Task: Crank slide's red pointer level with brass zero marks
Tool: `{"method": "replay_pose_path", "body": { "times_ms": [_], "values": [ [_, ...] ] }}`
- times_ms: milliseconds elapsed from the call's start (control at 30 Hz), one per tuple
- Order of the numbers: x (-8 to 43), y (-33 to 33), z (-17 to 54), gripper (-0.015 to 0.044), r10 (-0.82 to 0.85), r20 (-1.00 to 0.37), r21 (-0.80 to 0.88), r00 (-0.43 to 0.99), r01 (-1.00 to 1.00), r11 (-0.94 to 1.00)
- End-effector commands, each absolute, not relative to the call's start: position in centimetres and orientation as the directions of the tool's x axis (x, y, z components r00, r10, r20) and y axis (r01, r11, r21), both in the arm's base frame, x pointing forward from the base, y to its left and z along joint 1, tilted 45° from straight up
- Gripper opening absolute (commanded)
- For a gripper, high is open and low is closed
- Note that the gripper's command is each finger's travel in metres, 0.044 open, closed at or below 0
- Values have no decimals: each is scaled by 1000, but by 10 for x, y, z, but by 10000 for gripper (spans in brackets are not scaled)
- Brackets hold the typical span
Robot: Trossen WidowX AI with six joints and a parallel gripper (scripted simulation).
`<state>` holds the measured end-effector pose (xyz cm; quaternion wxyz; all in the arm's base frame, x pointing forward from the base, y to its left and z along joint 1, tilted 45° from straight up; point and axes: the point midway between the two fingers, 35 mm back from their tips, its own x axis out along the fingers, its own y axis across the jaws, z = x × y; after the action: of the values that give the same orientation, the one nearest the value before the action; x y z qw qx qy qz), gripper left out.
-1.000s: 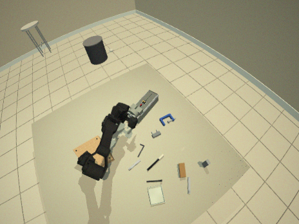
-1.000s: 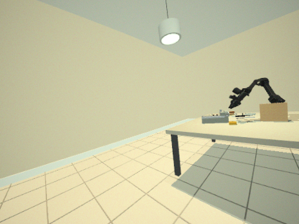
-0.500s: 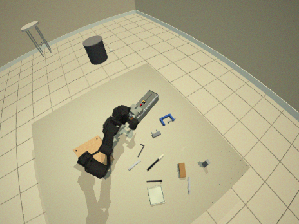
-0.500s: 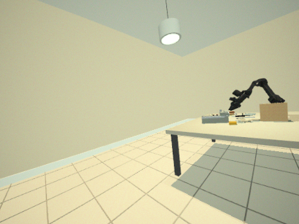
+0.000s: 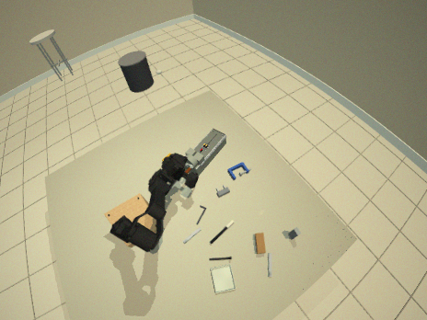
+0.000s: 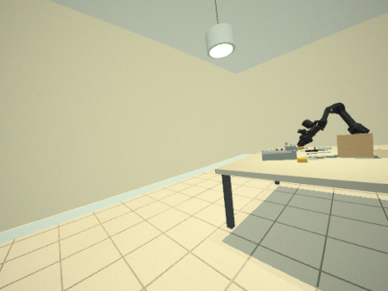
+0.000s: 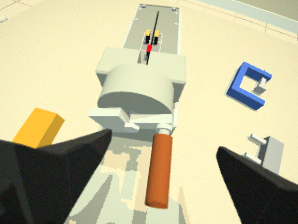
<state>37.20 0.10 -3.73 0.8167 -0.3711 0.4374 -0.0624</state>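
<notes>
The grey slide machine [image 5: 213, 142] [image 6: 277, 155] [image 7: 159, 27] lies on the table. Its round crank housing [image 7: 136, 89] faces me, and the brown crank handle [image 7: 159, 169] sticks out low toward the camera. In the wrist view the red pointer [image 7: 148, 48] sits just on the near side of the two brass marks [image 7: 152, 34] on the slide's track. My gripper [image 7: 164, 142] [image 5: 188, 177] [image 6: 302, 143] is open, its black fingers wide on either side of the handle, not touching it.
A yellow block [image 7: 39, 127] lies left of the machine. A blue C-shaped clamp [image 7: 248, 85] [image 5: 236, 167] and a small grey bracket [image 7: 267, 151] [image 5: 223, 191] lie to the right. Several tools, a pad [image 5: 223, 279] and a wooden base [image 5: 124, 212] lie on the table.
</notes>
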Motion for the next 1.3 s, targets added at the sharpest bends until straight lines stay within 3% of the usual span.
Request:
{"method": "replay_pose_path", "body": {
  "times_ms": [0, 367, 933, 1267],
  "values": [
    [369, -3, -44, 440, -424, -674, -659, 605, -233, 715],
    [366, -14, -53, 440, -425, -673, -660, 606, -233, 714],
    [366, -14, -53, 0, -425, -673, -660, 606, -233, 714],
    [366, -15, -54, 0, -425, -673, -661, 606, -233, 714]
  ]
}}
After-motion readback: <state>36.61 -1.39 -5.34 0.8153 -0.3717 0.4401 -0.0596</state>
